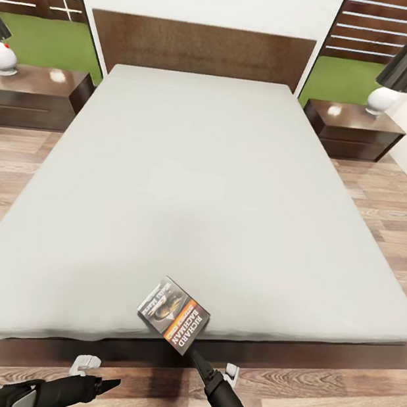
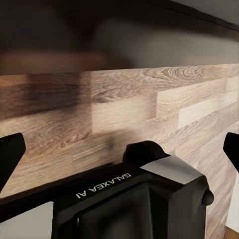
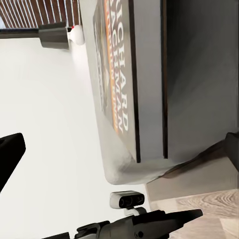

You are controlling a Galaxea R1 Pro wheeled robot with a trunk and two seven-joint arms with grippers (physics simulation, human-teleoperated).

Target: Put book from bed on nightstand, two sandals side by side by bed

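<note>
The right hand (image 1: 195, 356) is open at the book's lower edge; thin, light and stiff, it should carry easily.

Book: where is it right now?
In the head view the book sits at the bed's near foot edge, about at the centre, tilted, with the right tool at its lower corner.

Wood-plank floor (image 2: 149, 114) beyond the open left end effector (image 2: 119, 149)
</note>
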